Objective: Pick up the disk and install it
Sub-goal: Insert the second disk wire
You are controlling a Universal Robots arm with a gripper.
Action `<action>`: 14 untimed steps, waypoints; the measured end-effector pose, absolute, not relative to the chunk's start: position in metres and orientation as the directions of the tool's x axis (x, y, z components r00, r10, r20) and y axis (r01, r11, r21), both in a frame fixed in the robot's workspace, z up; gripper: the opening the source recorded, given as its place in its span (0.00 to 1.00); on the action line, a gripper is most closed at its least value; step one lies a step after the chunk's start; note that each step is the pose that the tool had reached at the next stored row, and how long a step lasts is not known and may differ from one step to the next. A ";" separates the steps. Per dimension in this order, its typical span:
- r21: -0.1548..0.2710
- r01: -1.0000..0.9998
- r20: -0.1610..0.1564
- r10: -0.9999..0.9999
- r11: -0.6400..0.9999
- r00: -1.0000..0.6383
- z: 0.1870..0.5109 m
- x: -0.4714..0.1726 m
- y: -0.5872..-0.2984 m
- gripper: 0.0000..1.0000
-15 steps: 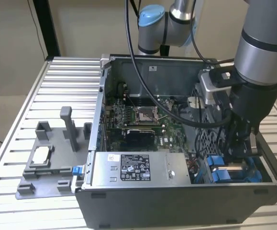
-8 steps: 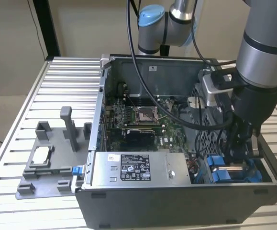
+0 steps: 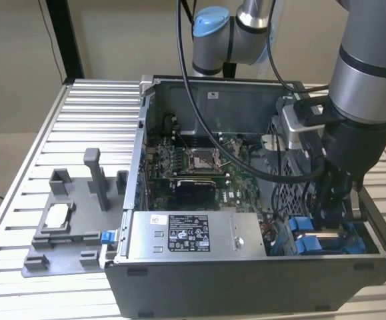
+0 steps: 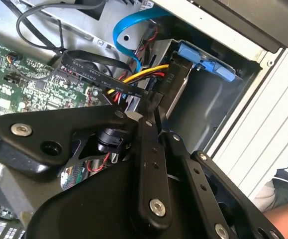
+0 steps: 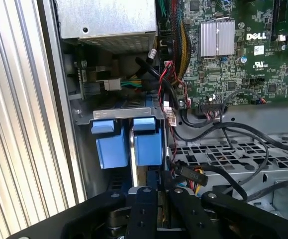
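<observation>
The disk (image 3: 309, 239) sits on edge in the drive bay at the open computer case's near corner, on the exterior view's right. Its blue carrier frame shows there. In the first wrist view the disk (image 5: 133, 159) appears as a thin silver edge between two blue carrier tabs. In the second wrist view the disk (image 4: 179, 84) is a grey slab capped in blue. My gripper (image 3: 331, 215) reaches down into that bay. Its black fingers (image 5: 151, 191) stand close together, shut on the disk's end. My gripper (image 4: 151, 107) meets the slab at its tip.
A large grey box with a sticker (image 3: 193, 233) lies beside the bay. Black, red and yellow cables (image 5: 183, 149) crowd the gap beside the motherboard (image 3: 193, 167). A grey fixture (image 3: 66, 220) holding a small silver chip (image 3: 58, 215) stands on the slatted table outside the case.
</observation>
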State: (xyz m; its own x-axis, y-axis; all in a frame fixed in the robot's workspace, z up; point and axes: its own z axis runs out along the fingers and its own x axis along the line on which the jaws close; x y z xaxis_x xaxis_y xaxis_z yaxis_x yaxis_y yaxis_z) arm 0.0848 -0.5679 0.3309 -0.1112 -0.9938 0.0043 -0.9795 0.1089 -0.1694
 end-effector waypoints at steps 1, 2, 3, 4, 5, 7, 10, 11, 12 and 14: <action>-0.169 -0.980 0.004 -0.994 0.109 -0.111 0.331 0.085 -0.568 0.00; -0.169 -0.980 0.004 -0.994 0.109 -0.111 0.331 0.085 -0.568 0.00; -0.170 -0.979 0.004 -0.994 0.109 -0.111 0.331 0.085 -0.568 0.00; -0.170 -0.979 0.002 -0.994 0.109 -0.111 0.333 0.085 -0.568 1.00; -0.169 -0.980 0.000 -0.994 0.109 -0.111 0.336 0.085 -0.568 1.00; -0.169 -0.980 0.002 -0.994 0.109 -0.111 0.346 0.085 -0.568 1.00; -0.169 -0.980 0.002 -0.994 0.109 -0.111 0.353 0.085 -0.568 1.00; -0.168 -0.980 0.001 -0.994 0.109 -0.111 0.353 0.087 -0.568 1.00; -0.168 -0.980 0.001 -0.994 0.110 -0.111 0.353 0.089 -0.568 1.00; -0.166 -0.980 0.001 -0.994 0.110 -0.111 0.353 0.095 -0.568 1.00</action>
State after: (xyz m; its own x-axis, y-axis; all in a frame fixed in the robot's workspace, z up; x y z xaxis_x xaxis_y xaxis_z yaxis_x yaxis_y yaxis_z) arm 0.0949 -0.5683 0.3528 -0.1113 -0.9938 0.0006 -0.9800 0.1097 -0.1660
